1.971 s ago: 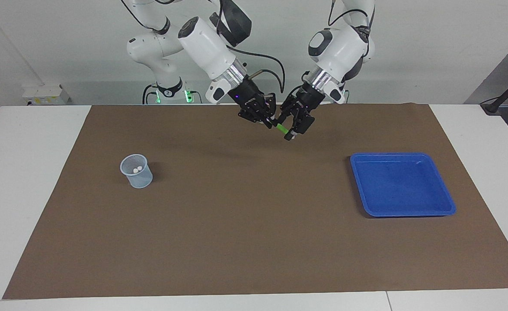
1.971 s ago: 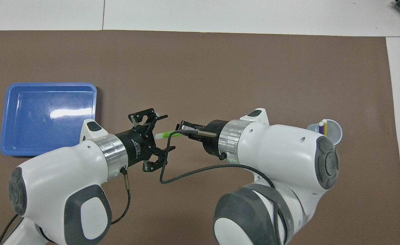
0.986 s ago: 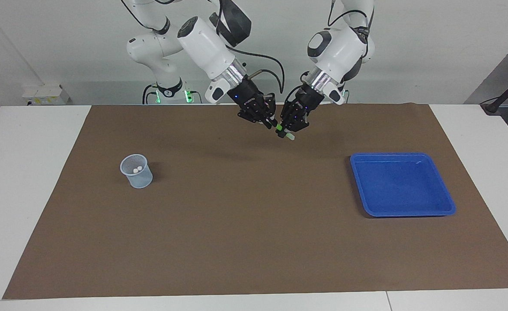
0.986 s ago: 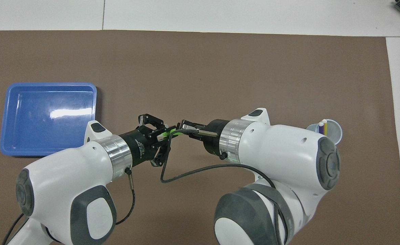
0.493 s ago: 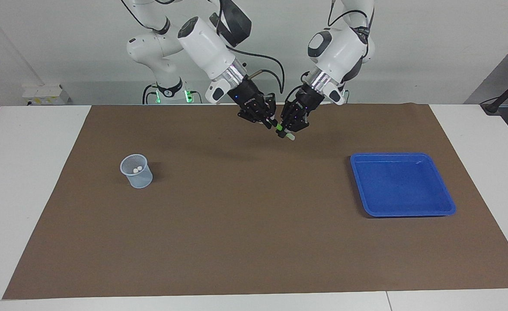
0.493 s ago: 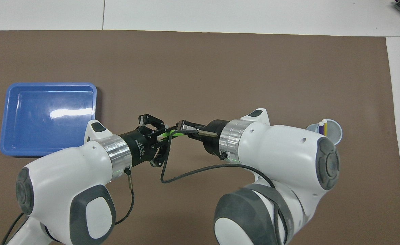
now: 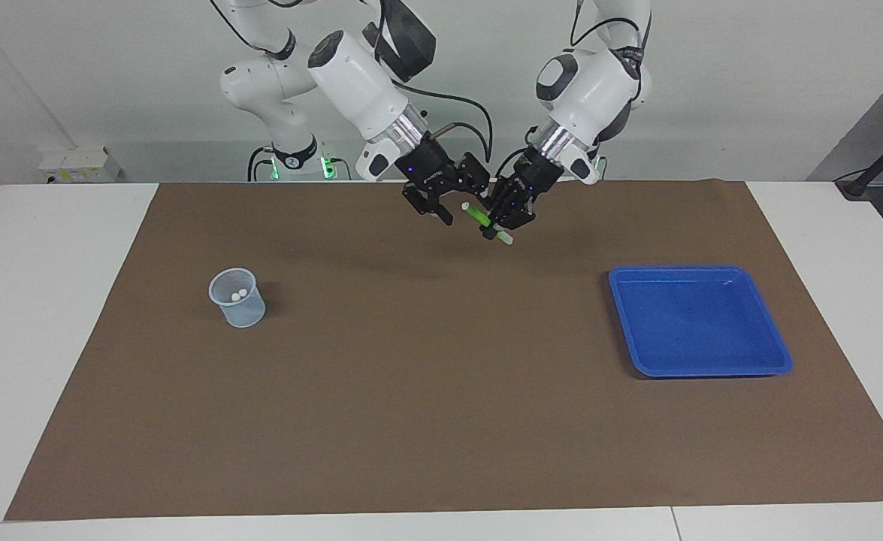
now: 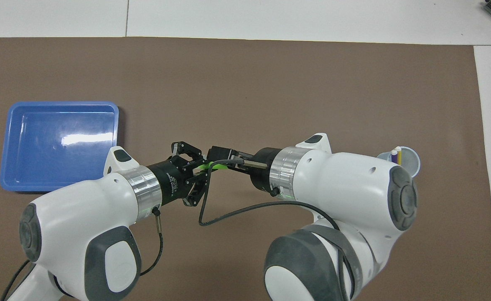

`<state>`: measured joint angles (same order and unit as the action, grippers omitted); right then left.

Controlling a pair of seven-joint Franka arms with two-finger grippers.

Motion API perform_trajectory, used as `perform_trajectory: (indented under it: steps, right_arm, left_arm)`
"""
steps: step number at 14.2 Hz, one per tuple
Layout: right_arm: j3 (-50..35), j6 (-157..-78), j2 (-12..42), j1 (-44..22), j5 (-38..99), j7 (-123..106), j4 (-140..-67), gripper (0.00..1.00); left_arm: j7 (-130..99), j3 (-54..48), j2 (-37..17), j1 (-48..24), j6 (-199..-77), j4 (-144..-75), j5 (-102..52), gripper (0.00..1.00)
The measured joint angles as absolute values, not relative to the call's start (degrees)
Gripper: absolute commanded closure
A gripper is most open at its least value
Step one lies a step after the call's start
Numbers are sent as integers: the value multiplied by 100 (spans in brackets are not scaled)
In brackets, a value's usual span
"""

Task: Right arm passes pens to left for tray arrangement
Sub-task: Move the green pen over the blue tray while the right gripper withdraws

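**Mid-air pen handoff: where it could have gone sideways**

The left gripper (image 7: 503,222) had its fingers clamped on the green pen (image 7: 477,216), up in the air over the brown mat (image 7: 411,391), at the robots' edge of it. The right gripper (image 7: 449,207) sat right beside it with its fingers spread wide, the pen's green end poking into the gap but nothing pinching it.

My worry: the pen was a smooth, round plastic stick held toward one end and tilted, so it looked like it could swivel or slide in the grip on the way to the tray (image 7: 700,321). If the right gripper backed out crooked, a finger might clip that free end and knock it loose.

The tray was shallow glossy blue plastic with rounded corners and a raised rim, nothing in it, toward the left arm's end. The purple and yellow pens (image 8: 396,155) stood upright in the pale mesh cup (image 7: 237,297) toward the right arm's end.
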<state>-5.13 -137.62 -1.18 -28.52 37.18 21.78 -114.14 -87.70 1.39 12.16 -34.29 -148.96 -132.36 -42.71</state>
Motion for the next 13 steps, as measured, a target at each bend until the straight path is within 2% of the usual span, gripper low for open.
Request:
perform_trajectory:
  steps: [4,6,10,13]
  right_arm:
    - [-466,-12362,-232,-2321,2594,904,-11400,0]
    - [-461,-11906,-306,-2205,1847,755,-11398,0]
    - [-467,-11600,-364,-2020,645,334,-11410,0]
    - [-452,-11585,-288,-1390,269,-940,-11455,0]
  left_arm:
    - [-6424,185,1293,-2793,-13508,-13224,-4264,100]
    - [-5179,211,1381,-2343,-12747,-13221,-4046,100]
    - [-3724,230,1483,-2015,-12021,-13218,-2910,100]
    - [-2514,231,1490,-1710,-11692,-13217,-2187,100]
